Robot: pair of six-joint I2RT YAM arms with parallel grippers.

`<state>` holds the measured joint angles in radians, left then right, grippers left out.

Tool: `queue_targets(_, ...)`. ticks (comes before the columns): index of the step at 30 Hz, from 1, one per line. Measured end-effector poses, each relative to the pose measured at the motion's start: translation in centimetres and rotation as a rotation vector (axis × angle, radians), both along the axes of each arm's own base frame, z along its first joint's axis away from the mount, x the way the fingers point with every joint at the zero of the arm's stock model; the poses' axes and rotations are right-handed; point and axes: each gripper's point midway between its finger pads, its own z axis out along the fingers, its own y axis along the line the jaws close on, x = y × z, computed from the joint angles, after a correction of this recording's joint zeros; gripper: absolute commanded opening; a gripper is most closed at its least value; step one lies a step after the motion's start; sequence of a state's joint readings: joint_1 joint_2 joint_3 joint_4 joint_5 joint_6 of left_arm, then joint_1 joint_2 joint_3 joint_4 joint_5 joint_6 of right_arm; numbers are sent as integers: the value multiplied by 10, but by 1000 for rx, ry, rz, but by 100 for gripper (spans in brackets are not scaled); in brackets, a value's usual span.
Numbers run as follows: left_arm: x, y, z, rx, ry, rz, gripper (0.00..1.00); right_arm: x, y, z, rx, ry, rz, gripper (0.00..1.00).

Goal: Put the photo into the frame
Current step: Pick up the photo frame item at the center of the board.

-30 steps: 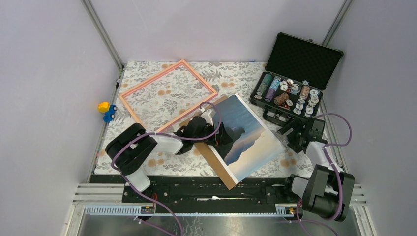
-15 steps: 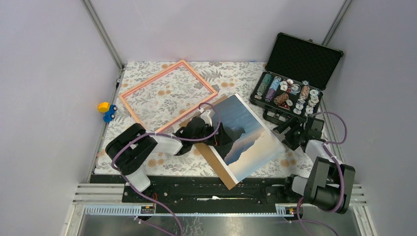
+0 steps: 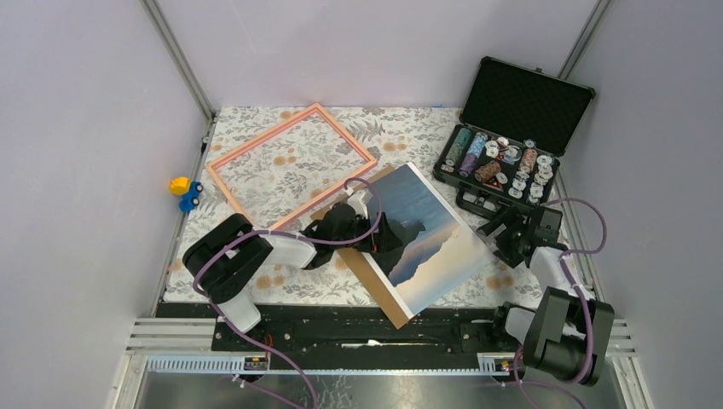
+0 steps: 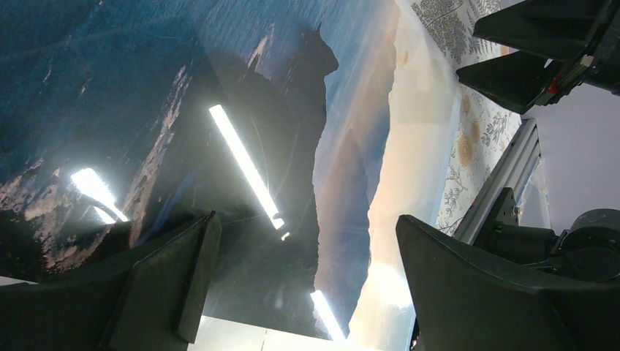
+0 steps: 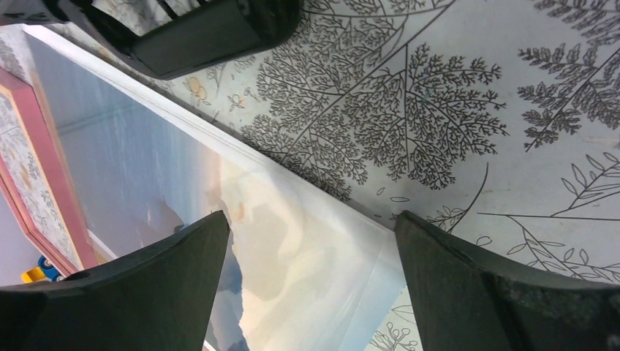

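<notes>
A table (image 3: pixel 409 136) covered in a grey fern-and-flower print carries a salmon-pink frame (image 3: pixel 263 134) lying flat at its far left. Near the front edge, a brown backing board (image 3: pixel 378 288) lies under a mountain photo (image 3: pixel 435 239). An open black case (image 3: pixel 529 102) of chips sits far right, a small yellow-and-blue toy (image 3: pixel 184 192) at the left edge.

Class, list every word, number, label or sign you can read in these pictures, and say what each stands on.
No text is readable anywhere.
Chips in the black case: printed markings, too small to read.
Photo and frame: no lettering visible.
</notes>
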<state>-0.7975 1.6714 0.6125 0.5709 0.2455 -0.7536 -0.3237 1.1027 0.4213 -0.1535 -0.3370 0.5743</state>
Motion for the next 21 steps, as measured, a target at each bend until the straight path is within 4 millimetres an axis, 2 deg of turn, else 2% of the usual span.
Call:
queue_targets(2,0,0,0,0,0,0,99,-2,1,-5,11,22,1,92)
queue_targets(11,0,0,0,-1,0,0,99,3,4,-3,34,18,18,89)
queue_targets(21,0,0,0,0,0,0,99,-5,12,21,49,-37,27,87)
